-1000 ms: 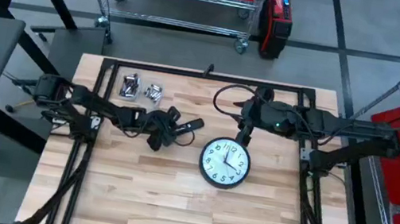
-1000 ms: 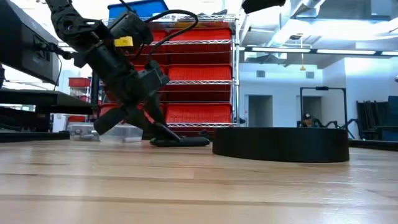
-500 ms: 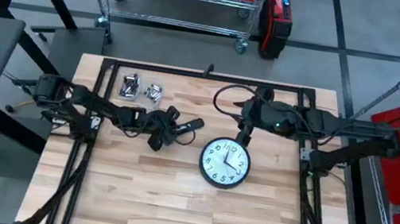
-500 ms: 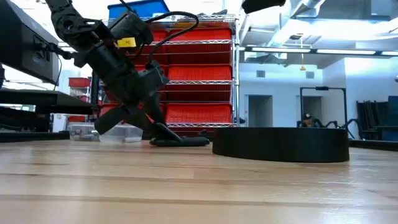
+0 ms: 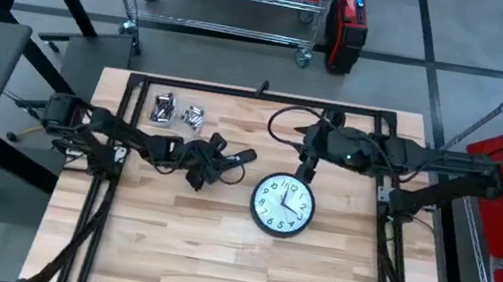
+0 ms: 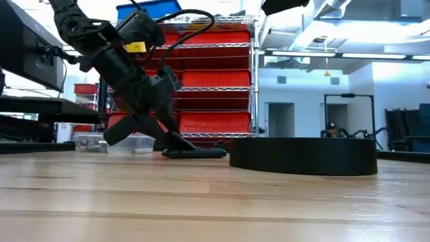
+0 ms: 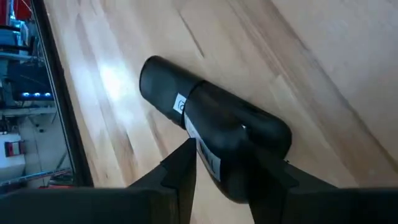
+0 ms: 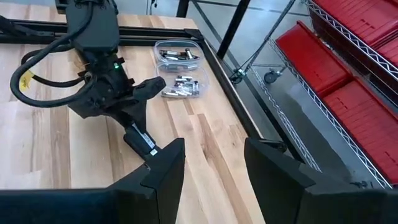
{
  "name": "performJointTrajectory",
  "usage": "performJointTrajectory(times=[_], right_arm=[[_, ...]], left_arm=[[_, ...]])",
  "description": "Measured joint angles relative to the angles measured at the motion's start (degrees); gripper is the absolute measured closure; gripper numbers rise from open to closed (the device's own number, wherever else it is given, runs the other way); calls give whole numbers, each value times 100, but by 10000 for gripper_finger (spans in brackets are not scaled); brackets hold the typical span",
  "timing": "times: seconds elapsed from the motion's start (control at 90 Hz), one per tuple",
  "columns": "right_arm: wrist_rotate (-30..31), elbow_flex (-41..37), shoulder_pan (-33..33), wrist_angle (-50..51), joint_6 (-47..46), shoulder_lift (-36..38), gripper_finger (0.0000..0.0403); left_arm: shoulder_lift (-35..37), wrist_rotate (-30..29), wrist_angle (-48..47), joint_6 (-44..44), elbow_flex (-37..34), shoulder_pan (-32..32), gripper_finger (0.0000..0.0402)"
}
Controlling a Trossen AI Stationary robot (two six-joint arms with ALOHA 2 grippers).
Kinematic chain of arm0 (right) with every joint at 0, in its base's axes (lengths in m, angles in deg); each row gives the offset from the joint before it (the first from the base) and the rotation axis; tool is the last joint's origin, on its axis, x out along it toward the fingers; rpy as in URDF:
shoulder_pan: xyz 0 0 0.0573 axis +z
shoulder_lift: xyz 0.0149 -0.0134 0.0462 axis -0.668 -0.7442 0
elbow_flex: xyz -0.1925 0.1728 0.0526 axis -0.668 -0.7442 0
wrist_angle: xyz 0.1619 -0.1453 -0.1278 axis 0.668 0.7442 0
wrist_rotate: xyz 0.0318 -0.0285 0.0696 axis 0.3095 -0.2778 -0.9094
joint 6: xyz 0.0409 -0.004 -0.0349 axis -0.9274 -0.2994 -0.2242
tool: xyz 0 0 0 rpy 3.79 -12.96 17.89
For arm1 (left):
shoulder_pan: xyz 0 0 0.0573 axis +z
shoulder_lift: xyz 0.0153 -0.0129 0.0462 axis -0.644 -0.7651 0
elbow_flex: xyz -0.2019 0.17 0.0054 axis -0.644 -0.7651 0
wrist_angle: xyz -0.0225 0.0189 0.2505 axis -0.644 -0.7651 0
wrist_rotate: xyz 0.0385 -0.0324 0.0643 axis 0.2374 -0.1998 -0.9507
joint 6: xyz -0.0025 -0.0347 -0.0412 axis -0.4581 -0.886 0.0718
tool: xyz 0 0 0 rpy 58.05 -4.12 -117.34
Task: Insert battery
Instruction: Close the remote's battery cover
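High view: the wooden tabletop [image 5: 213, 256] carries a round wall clock [image 5: 283, 205] lying face up, right of centre. The left claw [image 5: 219, 164] is low over the tabletop to the left of the clock, its fingers [image 7: 180, 171] closed on a dark cylindrical object [image 7: 214, 146] that lies on the wood and points toward the clock; the left wrist view shows a pale label on it, and one end projects beyond the fingertips. Whether this object is a battery cannot be told. The right claw [image 5: 304, 173] hangs just beyond the clock's upper rim, and the right wrist view shows its fingers [image 8: 165, 168] spread apart with nothing between them. Two clear trays [image 5: 178, 111] holding small batteries [image 8: 180, 87] sit side by side near the far left edge, well apart from the clock.
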Motion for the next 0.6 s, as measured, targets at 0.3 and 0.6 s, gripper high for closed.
performJointTrajectory(times=[0.3,0.6], right_arm=[[2,0,0,2,0,0,243],[2,0,0,2,13,0,243]], left_arm=[[0,319,37,-103,0,-28,300],[0,322,19,-209,0,-29,254]])
